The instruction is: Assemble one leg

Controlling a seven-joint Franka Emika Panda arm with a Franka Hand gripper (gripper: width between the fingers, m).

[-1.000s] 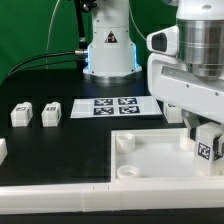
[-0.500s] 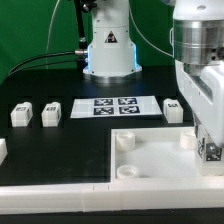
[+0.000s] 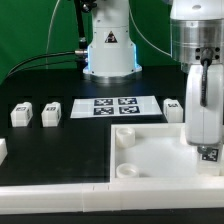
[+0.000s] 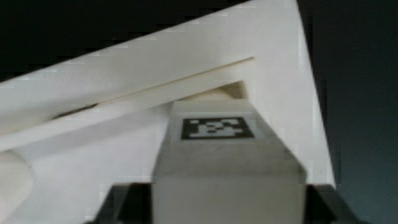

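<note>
Leg (image 4: pixel 221 150) is held clamped in gripper (image 4: pixel 221 190), upright over white panel (image 3: pixel 150 160) at ext. view's right; tag faces wrist cam.

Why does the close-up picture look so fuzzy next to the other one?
Wrist view: soft and blurry, the leg fills the lower middle of the frame and its marker tag looks smeared, corners dark. Exterior view: sharper, evenly lit, with a blue glow at the robot's base and the white panel bright.
</note>
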